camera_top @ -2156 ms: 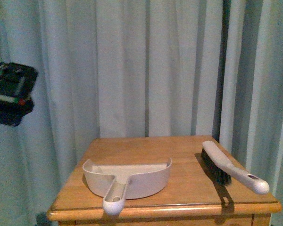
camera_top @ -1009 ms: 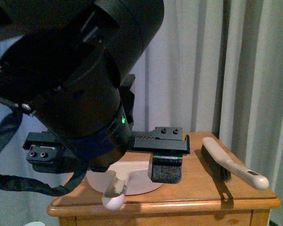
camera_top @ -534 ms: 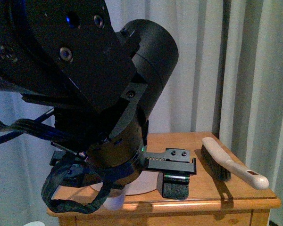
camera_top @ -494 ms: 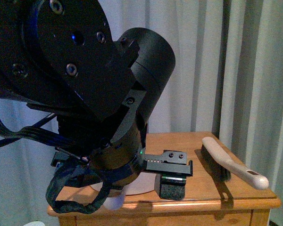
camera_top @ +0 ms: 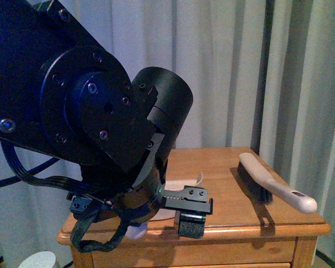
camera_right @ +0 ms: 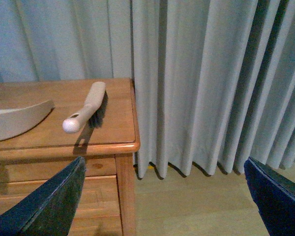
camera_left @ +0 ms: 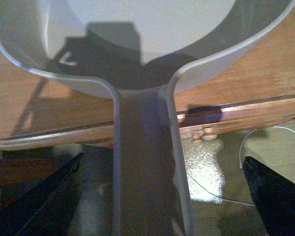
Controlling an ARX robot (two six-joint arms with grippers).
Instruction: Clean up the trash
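**A:** Where does the trash lie?

**B:** It shows in none of the three views, neither on the tabletop nor on the strip of floor in sight, so its place cannot be told. The nearest thing to the work is the pale pinkish plastic dustpan [camera_left: 88, 81]. It rests on the honey-coloured wooden bedside table [camera_left: 265, 73], and its long handle [camera_left: 147, 172] juts past the front edge.

**A:** And the grippers?

**B:** The left gripper [camera_left: 157, 196] straddles that handle with its black fingers [camera_left: 39, 196] spread wide, touching nothing. The right gripper [camera_right: 162, 196] gapes too, empty, off beside the table. It is well apart from the white-handled, black-bristled hand brush [camera_top: 271, 190].

**A:** What could go wrong?

**B:** The handle looks closer to one finger than the other. That finger would probably meet it first and swing the light pan across the smooth wood. Pressing down on the overhanging handle could tip the pan up. The bulky black left arm [camera_top: 89, 111] also blocks much of the front view, so a slip might go unseen.

**A:** What differs from earlier?

**B:** Earlier the front view showed the whole pan, with the arm only a dark shape at the far left. Now the arm has come down over the table's front and hides nearly all of the pan. The brush lies where it lay.
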